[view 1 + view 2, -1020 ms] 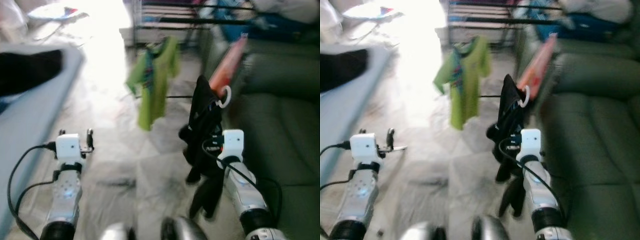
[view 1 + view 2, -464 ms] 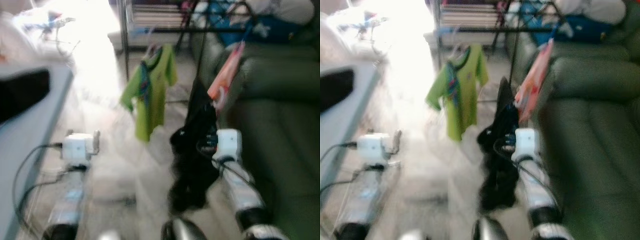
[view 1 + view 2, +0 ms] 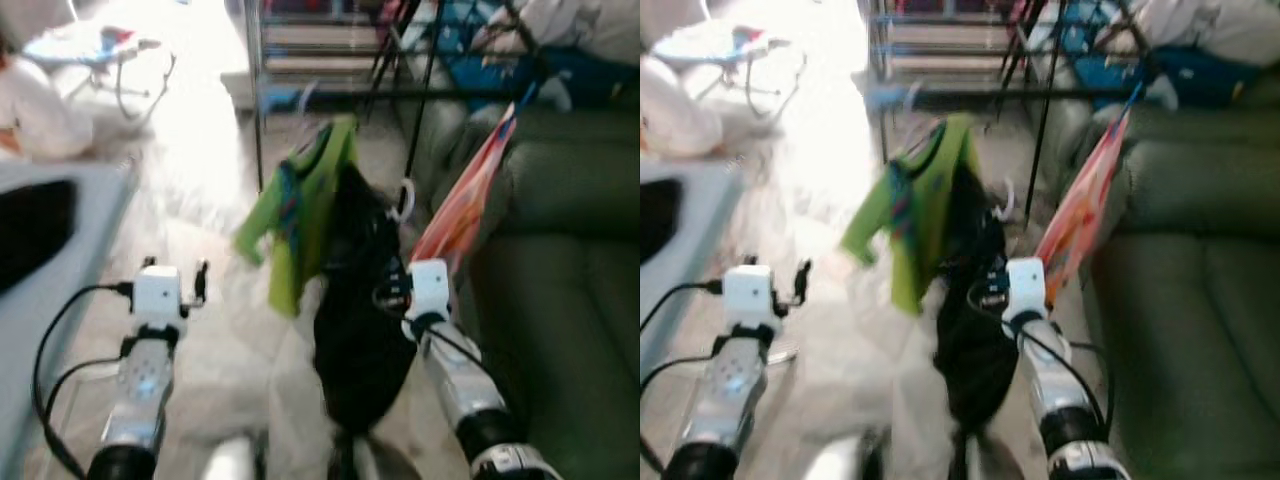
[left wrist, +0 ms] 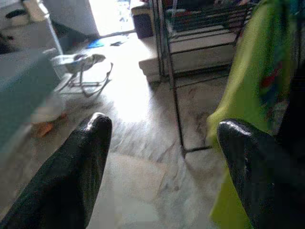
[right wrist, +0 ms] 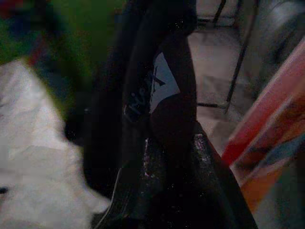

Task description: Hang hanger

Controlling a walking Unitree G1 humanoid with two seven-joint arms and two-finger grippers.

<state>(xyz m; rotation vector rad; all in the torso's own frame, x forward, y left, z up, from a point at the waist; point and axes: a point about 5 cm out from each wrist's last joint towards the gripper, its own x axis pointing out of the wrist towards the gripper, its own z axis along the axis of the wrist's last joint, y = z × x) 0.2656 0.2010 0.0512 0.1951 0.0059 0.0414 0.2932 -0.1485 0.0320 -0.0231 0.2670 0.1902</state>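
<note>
Right gripper [image 3: 400,290] clamping a black garment [image 3: 358,320] on a white-hooked hanger [image 3: 403,200] at frame centre, beside green shirt [image 3: 305,215], left gripper [image 4: 162,138] gaping wide, holding nothing.

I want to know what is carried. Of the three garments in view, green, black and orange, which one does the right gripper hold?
The black garment: it hangs from the right gripper, with a white hanger hook above. The green shirt and orange garment hang on the rack.

I see a dark green sofa [image 3: 560,300] beside a pale marble floor [image 3: 230,330], with a black metal rack [image 3: 400,60] behind it and glare beyond.
</note>
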